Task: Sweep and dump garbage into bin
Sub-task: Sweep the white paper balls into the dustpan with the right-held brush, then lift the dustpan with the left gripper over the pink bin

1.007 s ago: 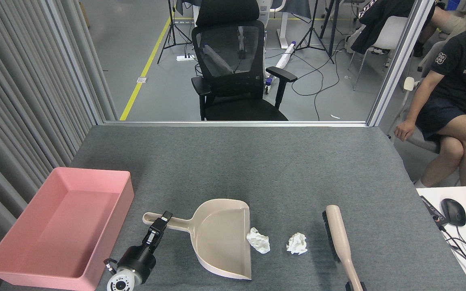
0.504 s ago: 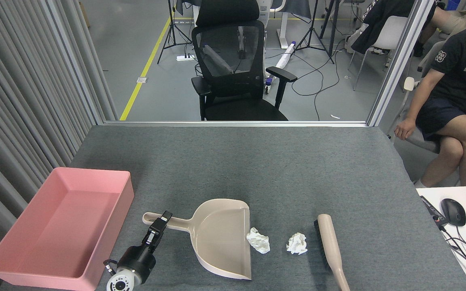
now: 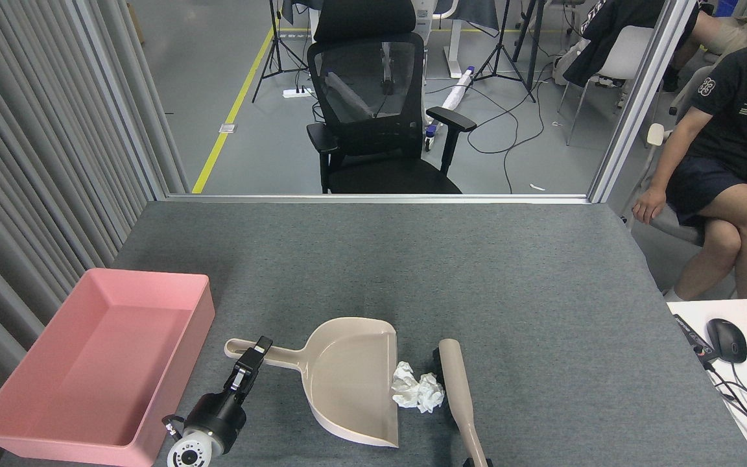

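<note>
Grey felt covers the table (image 3: 412,272), and nearly everything sits along its near edge. Two crumpled white tissue balls (image 3: 417,391) lie pressed together, touching each other, right at the open lip of the beige dustpan (image 3: 347,383). On their other side a beige-backed brush (image 3: 456,392) stands on its dark bristles, hard up against the paper, so the wads are pinched between brush and pan mouth. They rest on the felt, with the left ball just overlapping the pan's edge.

The brush's handle runs down to the bottom edge of the view, where only a dark sliver of the right gripper (image 3: 477,462) shows; I cannot tell how its jaws stand or how it grips the handle.

The dustpan lies flat, its mouth facing right and its slim handle pointing left. The left gripper (image 3: 253,359) comes up from the bottom edge at that handle: its dark fingers (image 3: 246,371) are closed around the handle near its rounded end.

Farther left, at the table's near left corner, sits the pink bin (image 3: 197,337), a shallow rectangular tray with nothing in it. It is apart from the dustpan, with the left arm between them.

Beyond the table's far edge stands a black mesh office chair (image 3: 373,104) on a grey floor strewn with cables. A person (image 3: 730,149) in a black shirt and dark shorts sits at the right. A computer mouse (image 3: 727,339) rests on a white desk at the right edge.
</note>
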Motion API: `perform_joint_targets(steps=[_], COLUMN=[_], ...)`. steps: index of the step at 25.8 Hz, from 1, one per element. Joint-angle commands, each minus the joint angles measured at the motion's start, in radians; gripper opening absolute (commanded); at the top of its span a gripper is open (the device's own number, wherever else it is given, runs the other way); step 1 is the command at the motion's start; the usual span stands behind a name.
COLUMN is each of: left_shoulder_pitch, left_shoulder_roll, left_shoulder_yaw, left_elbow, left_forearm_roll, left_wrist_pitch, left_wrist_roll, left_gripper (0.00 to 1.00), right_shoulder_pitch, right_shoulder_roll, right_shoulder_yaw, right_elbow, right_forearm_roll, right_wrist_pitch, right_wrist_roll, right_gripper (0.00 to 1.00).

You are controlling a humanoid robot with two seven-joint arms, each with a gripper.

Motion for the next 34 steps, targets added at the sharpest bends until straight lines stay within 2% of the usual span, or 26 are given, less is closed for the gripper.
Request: perform_joint_targets(steps=[1,6,9,12,16,19,21,27,34], left_shoulder_pitch=[0.008,0.011,0.012,0.012,0.015,0.014,0.014,0.014,0.008], left_shoulder_roll=[0.001,0.002,0.002,0.002,-0.005,-0.009,-0.007,-0.009,-0.009], left_shoulder_yaw=[0.000,0.000,0.000,0.000,0.018,0.028,0.031,0.034,0.037], left_elbow=[-0.024,-0.028,-0.028,-0.028,-0.025,-0.017,-0.015,-0.020,-0.049], left_forearm_roll=[0.001,0.004,0.004,0.005,0.033,0.070,0.131,0.186,0.199], left_wrist_pitch=[0.003,0.008,0.008,0.011,0.032,0.034,0.040,0.061,0.063], left_wrist_roll=[-0.001,-0.001,-0.001,-0.001,-0.001,-0.003,-0.006,-0.006,-0.006], left_gripper=[0.21,0.21,0.21,0.21,0.21,0.21,0.20,0.20,0.21], right_shoulder_pitch=[-0.048,-0.152,-0.190,-0.192,-0.158,-0.114,-0.095,-0.051,-0.005], right_shoulder_roll=[0.026,0.092,0.106,0.102,0.083,0.056,0.046,0.023,0.003], right_shoulder_yaw=[0.081,0.168,0.245,0.267,0.245,0.170,0.072,-0.209,-0.221], right_elbow=[0.043,0.112,0.103,0.060,0.017,-0.012,-0.012,-0.012,-0.011], right_forearm_roll=[0.000,-0.007,-0.011,-0.037,-0.041,-0.043,-0.047,-0.104,-0.106], right_wrist_pitch=[0.039,0.066,0.103,0.120,0.128,0.124,0.109,-0.053,-0.061], right_wrist_roll=[-0.001,-0.013,-0.013,-0.014,-0.017,-0.040,-0.042,-0.039,-0.036], right_gripper=[0.04,0.03,0.03,0.03,0.03,0.03,0.03,0.03,0.03])
